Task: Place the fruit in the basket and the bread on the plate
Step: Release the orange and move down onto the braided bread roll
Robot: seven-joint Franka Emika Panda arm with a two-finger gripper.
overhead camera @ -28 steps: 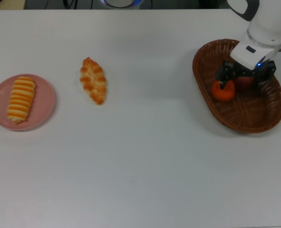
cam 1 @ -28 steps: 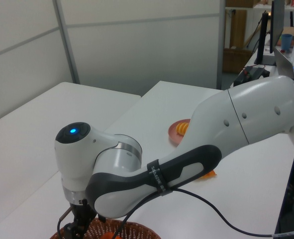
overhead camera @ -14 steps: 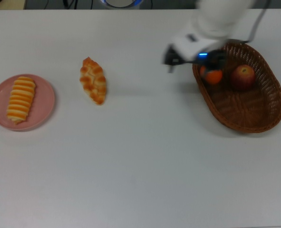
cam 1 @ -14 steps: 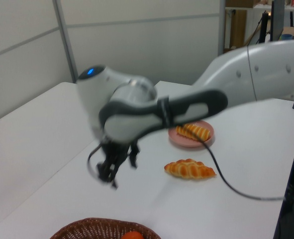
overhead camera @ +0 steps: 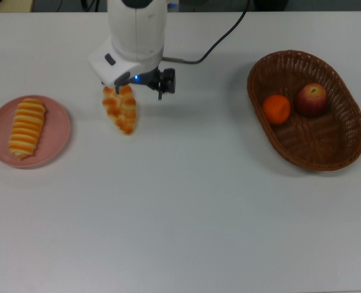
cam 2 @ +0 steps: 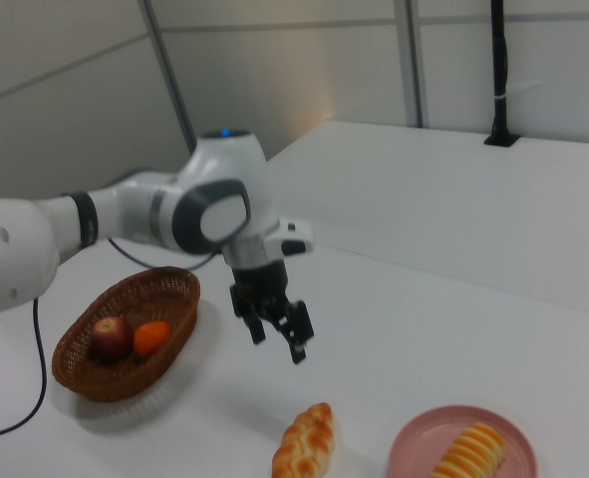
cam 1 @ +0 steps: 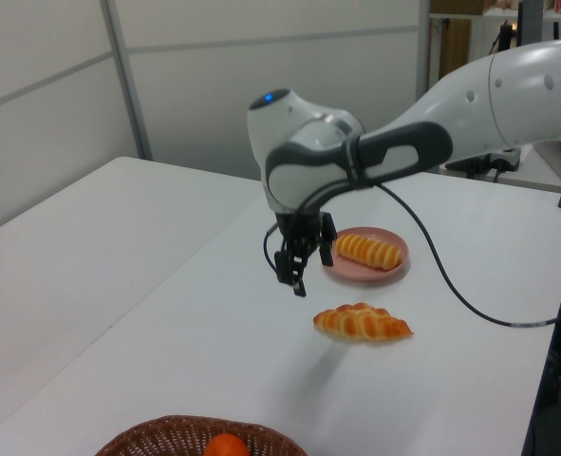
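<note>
The dark red apple and the orange mandarin lie side by side in the brown wicker basket at the top view's right. On the pink plate at the top view's left rests the striped bread. The knobbly bread lies on the bare table between them. My gripper moves high above the table near that roll's far end, open, with nothing between its fingers. In the right view the gripper hangs well above the roll.
A black cable trails from the arm toward the top view's upper right. The white table spreads wide in front of the roll, plate and basket. Wall panels stand behind the table in the left view.
The gripper left the basket and swept across to the top view's left, still moving near the knobbly bread. The mandarin stays in the basket beside the apple.
</note>
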